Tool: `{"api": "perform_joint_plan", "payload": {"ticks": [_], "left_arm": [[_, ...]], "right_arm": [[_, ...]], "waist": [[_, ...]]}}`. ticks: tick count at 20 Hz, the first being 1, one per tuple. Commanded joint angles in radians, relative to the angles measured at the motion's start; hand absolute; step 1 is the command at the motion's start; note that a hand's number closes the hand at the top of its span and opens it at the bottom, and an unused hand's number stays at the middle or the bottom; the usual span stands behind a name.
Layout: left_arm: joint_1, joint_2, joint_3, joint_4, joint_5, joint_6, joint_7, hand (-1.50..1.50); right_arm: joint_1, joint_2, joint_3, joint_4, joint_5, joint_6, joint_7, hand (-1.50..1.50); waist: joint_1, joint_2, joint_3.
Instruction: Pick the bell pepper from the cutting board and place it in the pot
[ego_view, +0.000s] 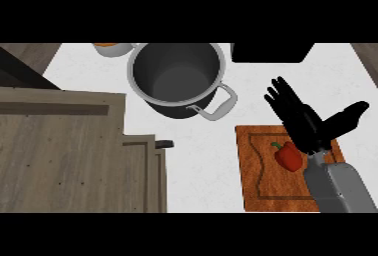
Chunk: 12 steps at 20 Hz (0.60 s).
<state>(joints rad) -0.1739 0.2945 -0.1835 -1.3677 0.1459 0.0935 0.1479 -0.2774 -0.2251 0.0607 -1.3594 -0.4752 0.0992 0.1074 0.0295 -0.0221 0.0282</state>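
Here, the fingers (284, 100) of my right hand (308, 129) are straight and spread, with the thumb out to the right, and they hold nothing. They point away from me, and their tips reach past the far edge of the cutting board (258, 192) over bare worktop (199, 165). The bell pepper (290, 157) lies on the board, not ahead of the fingers but behind them, just beside the heel of the palm and the wrist, on the left. Its green stem points up-left and its long axis runs from there down-right, towards the grey forearm. My left hand does not appear, so the right is the only hand near the pepper. I judge that the coming move turns on drawing the hand back and leftward before closing. The pot (177, 75) stands up-left, well apart from the board, and nothing shows inside it; one handle (219, 106) faces the board. At the left is a wooden cabinet (66, 150), and along the far edge a black object (269, 52) and a small bowl (112, 49) with something orange in it.
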Motion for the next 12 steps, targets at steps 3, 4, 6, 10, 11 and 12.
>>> {"api": "perform_joint_plan", "payload": {"ticks": [3, 4, 6, 10, 11, 12], "left_arm": [[-0.084, 0.022, 0.092, -0.081, 0.000, 0.072, 0.000, 0.00], [-0.075, 0.040, 0.116, -0.093, 0.014, 0.063, -0.025, 0.00], [-0.128, 0.024, 0.150, -0.127, 0.017, 0.109, -0.045, 0.00], [-0.118, 0.003, 0.151, -0.138, 0.051, 0.103, -0.006, 0.00], [-0.115, -0.026, 0.144, -0.118, 0.040, 0.126, -0.033, 0.00], [-0.117, 0.012, 0.170, -0.150, 0.060, 0.104, -0.011, 0.00]], "right_arm": [[-0.135, -0.143, -0.029, 0.096, 0.006, 0.277, -0.140, 1.50], [-0.158, -0.176, -0.023, 0.095, 0.019, 0.335, -0.170, 1.50], [-0.214, -0.228, -0.010, 0.077, 0.060, 0.415, -0.238, 1.50], [-0.179, -0.353, -0.008, 0.150, 0.323, 0.397, -0.521, -1.50], [-0.164, -0.344, -0.010, 0.166, 0.323, 0.425, -0.618, -1.50], [-0.154, -0.331, 0.000, 0.204, 0.353, 0.428, -0.694, -1.50]], "waist": [[0.018, 0.030, -0.024], [0.040, 0.031, -0.023], [0.071, 0.032, -0.020], [0.053, 0.047, -0.019], [0.041, 0.052, -0.018], [0.055, 0.047, -0.018]]}}
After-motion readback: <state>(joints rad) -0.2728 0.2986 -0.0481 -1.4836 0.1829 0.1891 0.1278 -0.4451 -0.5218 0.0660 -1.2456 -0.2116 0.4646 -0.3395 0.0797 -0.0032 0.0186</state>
